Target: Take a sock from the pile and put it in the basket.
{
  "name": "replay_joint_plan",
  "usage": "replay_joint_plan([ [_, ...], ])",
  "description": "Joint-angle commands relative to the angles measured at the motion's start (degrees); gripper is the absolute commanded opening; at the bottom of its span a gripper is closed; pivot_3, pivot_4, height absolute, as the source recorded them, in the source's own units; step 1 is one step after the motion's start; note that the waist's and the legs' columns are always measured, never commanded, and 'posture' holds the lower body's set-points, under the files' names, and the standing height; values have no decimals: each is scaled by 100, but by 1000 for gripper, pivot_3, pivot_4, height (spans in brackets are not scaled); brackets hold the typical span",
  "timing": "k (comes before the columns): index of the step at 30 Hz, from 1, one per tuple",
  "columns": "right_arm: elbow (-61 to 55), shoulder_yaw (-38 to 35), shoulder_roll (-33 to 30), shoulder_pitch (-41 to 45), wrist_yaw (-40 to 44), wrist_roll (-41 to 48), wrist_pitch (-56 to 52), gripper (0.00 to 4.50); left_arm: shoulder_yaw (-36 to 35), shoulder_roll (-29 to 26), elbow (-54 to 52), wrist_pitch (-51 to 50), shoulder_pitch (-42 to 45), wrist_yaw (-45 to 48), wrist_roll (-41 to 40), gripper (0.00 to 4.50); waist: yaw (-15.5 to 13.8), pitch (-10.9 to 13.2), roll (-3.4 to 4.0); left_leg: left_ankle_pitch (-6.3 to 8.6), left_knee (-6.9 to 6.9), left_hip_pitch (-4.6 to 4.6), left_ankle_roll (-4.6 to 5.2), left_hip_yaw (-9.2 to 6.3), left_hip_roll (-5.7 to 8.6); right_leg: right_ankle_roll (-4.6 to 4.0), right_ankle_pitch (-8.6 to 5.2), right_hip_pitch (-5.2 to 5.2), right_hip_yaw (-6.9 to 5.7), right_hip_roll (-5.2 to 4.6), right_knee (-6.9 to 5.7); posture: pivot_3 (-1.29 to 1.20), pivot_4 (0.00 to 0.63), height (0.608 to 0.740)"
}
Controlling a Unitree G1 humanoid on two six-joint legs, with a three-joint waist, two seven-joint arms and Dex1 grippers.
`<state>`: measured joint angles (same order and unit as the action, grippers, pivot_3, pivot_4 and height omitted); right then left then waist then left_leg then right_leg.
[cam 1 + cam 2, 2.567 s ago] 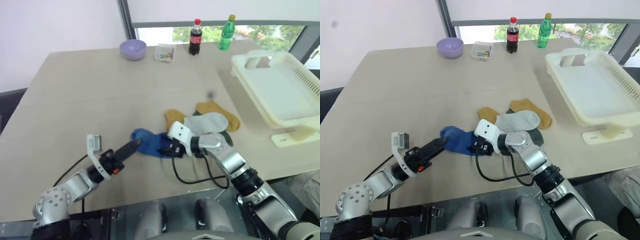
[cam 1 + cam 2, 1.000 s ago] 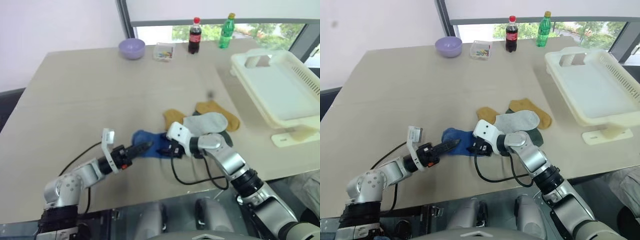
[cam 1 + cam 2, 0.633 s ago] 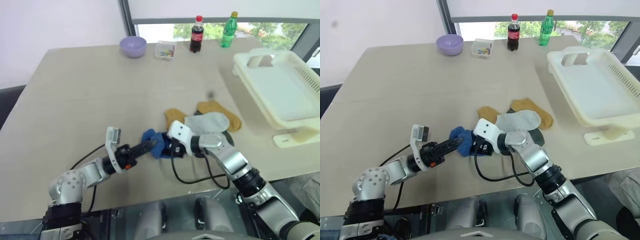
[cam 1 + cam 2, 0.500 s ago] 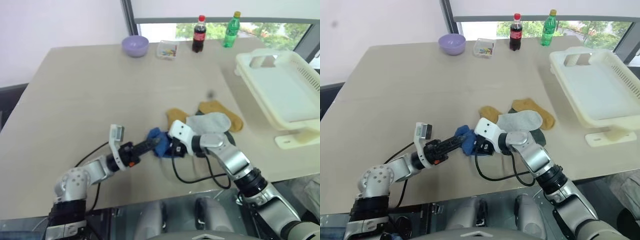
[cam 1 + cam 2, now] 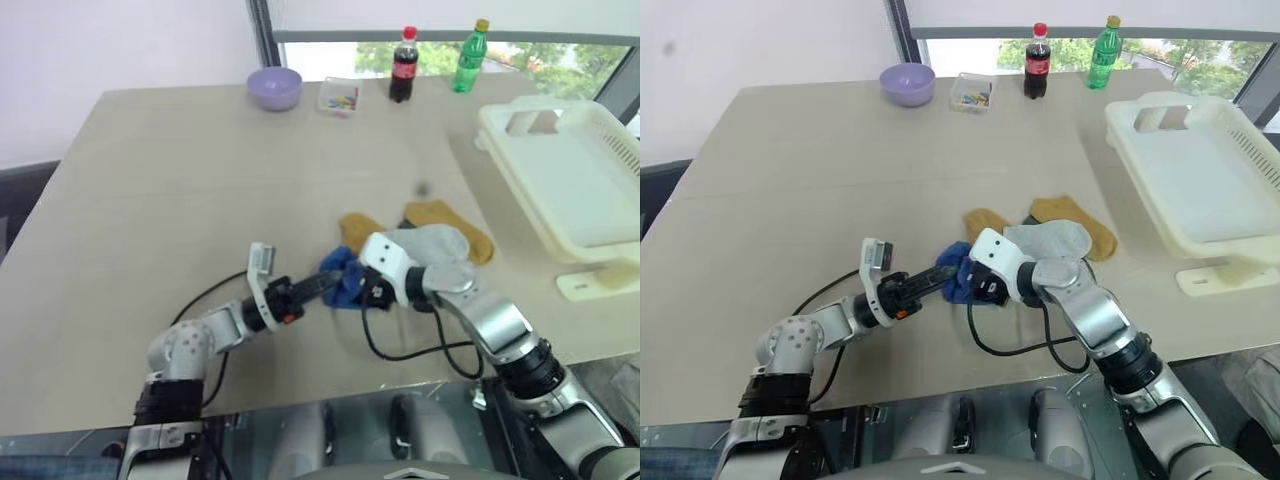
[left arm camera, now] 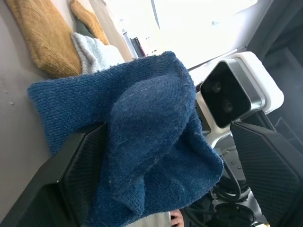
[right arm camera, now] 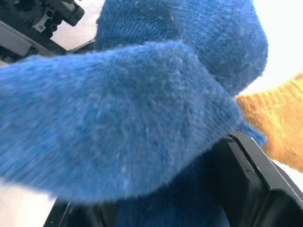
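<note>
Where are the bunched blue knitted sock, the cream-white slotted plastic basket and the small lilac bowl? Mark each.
Bunched blue knitted sock (image 5: 343,280): left eye view, middle of the bunch.
Cream-white slotted plastic basket (image 5: 560,132): left eye view, far rim.
Small lilac bowl (image 5: 274,88): left eye view, front wall.

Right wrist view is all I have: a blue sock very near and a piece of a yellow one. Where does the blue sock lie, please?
Observer: The blue sock is bunched on the table at the left edge of the pile, between the left gripper and the right gripper.
Operator: Is the left gripper open?
Observer: Yes. Its fingers stand wide apart, with the sock between them.
Operator: And where is the basket?
Observer: The basket is at the table's right side, apart from the pile. No sock shows in it.
</note>
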<state>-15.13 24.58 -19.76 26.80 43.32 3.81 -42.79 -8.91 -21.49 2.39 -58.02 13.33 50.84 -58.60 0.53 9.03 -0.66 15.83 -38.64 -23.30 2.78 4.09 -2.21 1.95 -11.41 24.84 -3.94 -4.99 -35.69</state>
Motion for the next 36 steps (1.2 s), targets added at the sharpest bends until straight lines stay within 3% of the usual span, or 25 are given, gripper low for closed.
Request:
replay_joint_plan([
  [1,-589,-186,-173,-33,1,155,-251,4418,94,27,72,25,74,86,100,4500,3,1,-1,0,0,0,0,0,1,1,0,0,0,0,1,0,150,740],
  [6,-1334,-485,-599,-170,61,437,-721,4418,247,-22,39,36,116,263,258,4500,-1,2,-3,0,-1,0,1,-2,1,19,-2,0,-2,2,-1,0,150,740],
  [10,-1778,-1297,-680,-351,-78,965,-1194,4418,432,-113,51,130,152,439,487,4500,-34,4,-4,0,-1,-7,1,-5,3,18,7,0,-6,0,6,0,150,740],
  [13,-1710,-2568,-280,-171,-344,1656,-1672,4418,681,-152,126,452,159,655,849,4500,-49,5,-4,0,-2,-6,1,-5,5,18,7,0,-6,2,7,0,150,740],
  [15,-1636,-2803,-181,25,-461,1851,-1827,4418,803,-166,192,646,178,759,1046,4500,-64,5,-3,0,-2,-5,1,-6,4,14,5,0,-8,4,4,0,150,740],
  [20,-1317,-2618,437,540,-920,2095,-1963,4418,941,-139,328,775,265,932,1219,4500,-63,5,1,0,-2,2,2,-4,3,3,-1,-2,-6,7,-3,0,150,740],
  [27,-735,-1543,766,650,-1509,1620,-1702,4418,933,-58,456,888,364,935,1339,4500,-126,5,4,0,-10,0,3,1,7,11,5,-3,3,2,-11,0,150,740],
  [36,-973,-1106,-234,-57,-1259,1528,-1712,4418,870,-93,369,945,200,923,1360,4500,-119,4,3,0,-27,1,5,-2,5,10,2,-9,1,2,-15,0,150,740],
])
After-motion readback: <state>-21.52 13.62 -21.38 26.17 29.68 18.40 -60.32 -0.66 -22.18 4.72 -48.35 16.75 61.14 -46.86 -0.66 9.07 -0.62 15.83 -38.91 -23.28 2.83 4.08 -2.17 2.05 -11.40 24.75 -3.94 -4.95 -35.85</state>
